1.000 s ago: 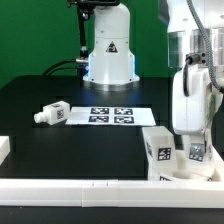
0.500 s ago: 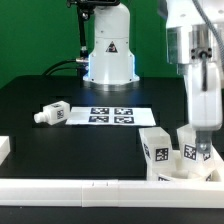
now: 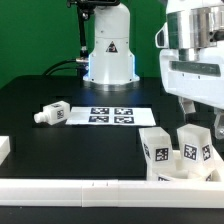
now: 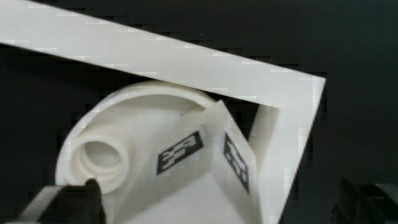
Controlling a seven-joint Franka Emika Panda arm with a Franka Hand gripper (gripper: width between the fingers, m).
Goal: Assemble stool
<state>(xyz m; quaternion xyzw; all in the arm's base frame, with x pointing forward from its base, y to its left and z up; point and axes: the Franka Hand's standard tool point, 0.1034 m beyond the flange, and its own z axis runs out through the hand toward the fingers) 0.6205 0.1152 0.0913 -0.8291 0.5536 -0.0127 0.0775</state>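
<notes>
White leg (image 3: 50,115), black-and-white tag (image 3: 59,113)

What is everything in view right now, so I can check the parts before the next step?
lying leg: one, white with tag, on the table at the exterior view's left of the marker board
upright legs: two, white with tags, side by side at the exterior view's right
seat: one, white, under the upright legs, mostly hidden
marker board: one, white with black tags, table centre
rails: white, along the front edge; count unclear
table: one, black
robot base: one, white, at the back
gripper: one, open, empty, above the upright legs
</notes>
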